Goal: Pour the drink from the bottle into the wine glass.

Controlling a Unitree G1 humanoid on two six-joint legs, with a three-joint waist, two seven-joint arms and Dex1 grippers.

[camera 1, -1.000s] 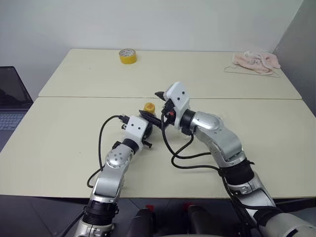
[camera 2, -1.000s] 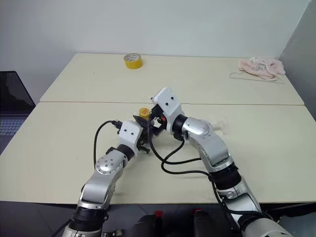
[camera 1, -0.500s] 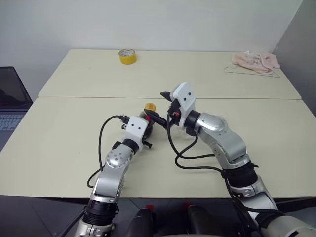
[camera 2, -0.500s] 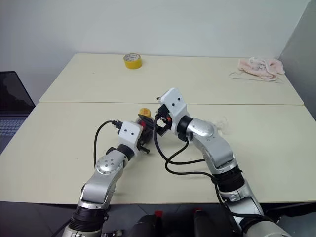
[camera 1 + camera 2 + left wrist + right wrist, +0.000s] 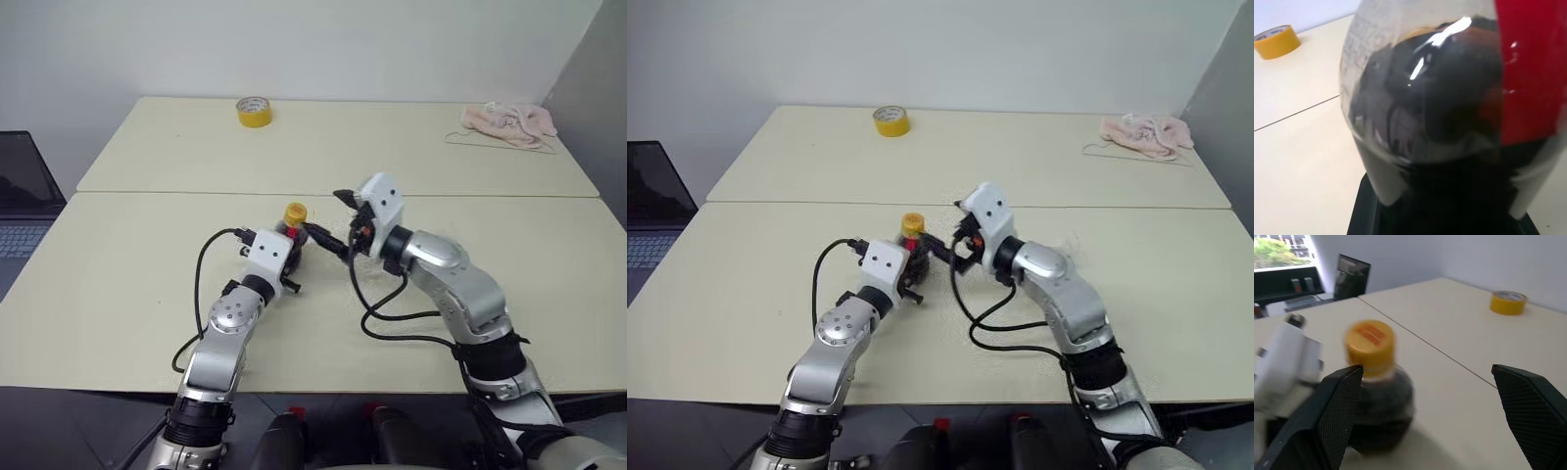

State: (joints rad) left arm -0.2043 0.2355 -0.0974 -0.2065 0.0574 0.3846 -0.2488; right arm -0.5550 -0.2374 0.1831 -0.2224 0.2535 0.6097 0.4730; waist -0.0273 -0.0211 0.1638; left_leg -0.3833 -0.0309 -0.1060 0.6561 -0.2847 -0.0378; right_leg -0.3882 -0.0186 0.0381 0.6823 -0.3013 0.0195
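Cream table [image 5: 147, 284]: upright bottle [image 5: 292, 233], cap up, gripped by left tool [image 5: 286, 245]; right tool [image 5: 328, 220] wide apart.

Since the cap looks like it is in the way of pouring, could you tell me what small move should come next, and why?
Probably bring the open right gripper onto the yellow cap to unscrew it. The left gripper holds the bottle upright on the table, capped, so nothing can pour yet.

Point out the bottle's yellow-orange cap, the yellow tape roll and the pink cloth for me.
yellow-orange screw cap [image 5: 1370, 347], right wrist view, on its side wall.
yellow tape roll [image 5: 253, 112], left eye view, on its outer band.
crumpled pink cloth [image 5: 509, 121], left eye view, on its middle.
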